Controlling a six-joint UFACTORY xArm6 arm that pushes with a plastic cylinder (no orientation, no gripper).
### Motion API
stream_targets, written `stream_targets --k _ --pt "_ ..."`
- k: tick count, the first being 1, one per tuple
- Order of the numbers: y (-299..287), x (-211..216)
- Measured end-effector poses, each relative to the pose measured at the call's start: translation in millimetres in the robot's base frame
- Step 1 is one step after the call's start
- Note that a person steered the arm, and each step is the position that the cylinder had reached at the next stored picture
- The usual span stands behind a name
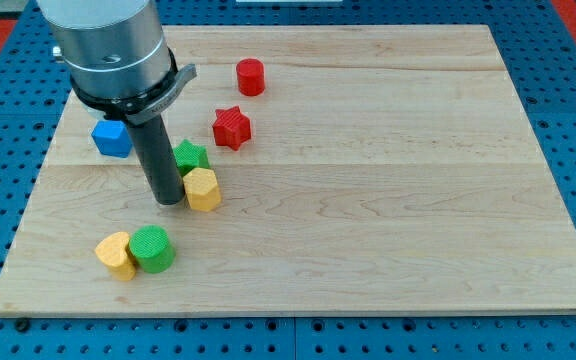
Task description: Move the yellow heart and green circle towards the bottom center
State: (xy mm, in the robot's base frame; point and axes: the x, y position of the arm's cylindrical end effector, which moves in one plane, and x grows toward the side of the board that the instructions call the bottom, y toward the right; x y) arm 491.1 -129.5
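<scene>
The yellow heart lies near the view's bottom left, touching the green circle on its right. My tip is above and slightly right of the pair, apart from them. It stands against the left side of a yellow hexagon, with a green star just behind it, partly hidden by the rod.
A blue block lies at the left, behind the rod. A red star and a red cylinder lie further up. The wooden board ends close below the heart and circle.
</scene>
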Motion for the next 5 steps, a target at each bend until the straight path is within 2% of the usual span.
stream_targets --k 2,3,4,5 --pt "14 7" --pt "43 7" --pt "6 10" --pt "-59 13"
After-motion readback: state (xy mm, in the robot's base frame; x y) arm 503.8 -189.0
